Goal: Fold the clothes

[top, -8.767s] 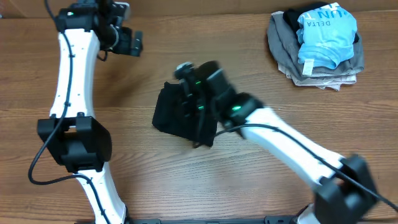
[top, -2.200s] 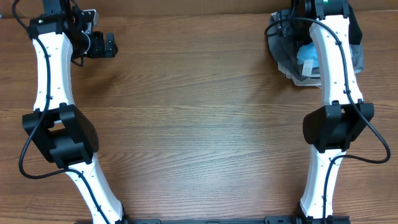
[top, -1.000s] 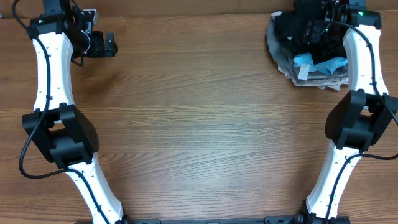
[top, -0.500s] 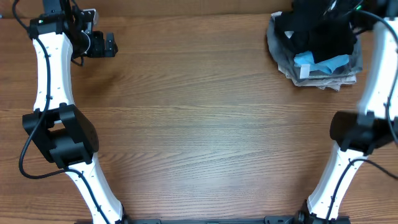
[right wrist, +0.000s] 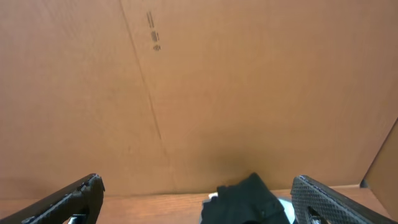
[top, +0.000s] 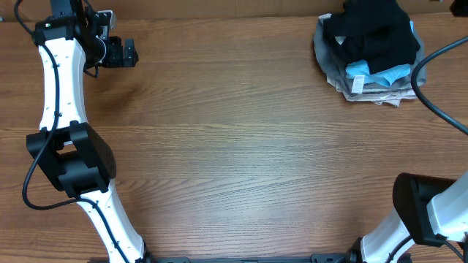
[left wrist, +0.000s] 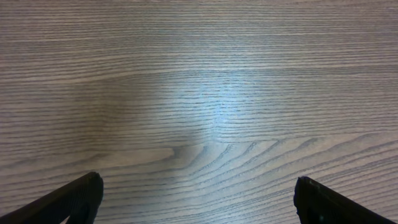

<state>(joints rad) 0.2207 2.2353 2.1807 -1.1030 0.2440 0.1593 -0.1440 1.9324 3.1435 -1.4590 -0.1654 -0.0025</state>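
The clothes, one folded black garment (top: 373,36), lie on top of a stack of garments at the table's far right corner. In the right wrist view the black garment (right wrist: 249,199) shows low in the frame, below and beyond my right gripper (right wrist: 196,183), whose fingers stand wide open with nothing between them. The right gripper itself is out of the overhead view. My left gripper (top: 131,52) hovers at the far left of the table. In its wrist view the left gripper (left wrist: 198,186) is open over bare wood.
Under the black garment lie a light blue shirt (top: 380,71) and grey and beige folded garments (top: 376,91). A brown cardboard wall (right wrist: 199,87) stands behind the table. The right arm's base (top: 428,212) and its cable (top: 439,62) sit at the right edge.
My right gripper opened and pulled back from the stack, out of the overhead view. The black garment now lies on the pile. The left arm has moved a little.
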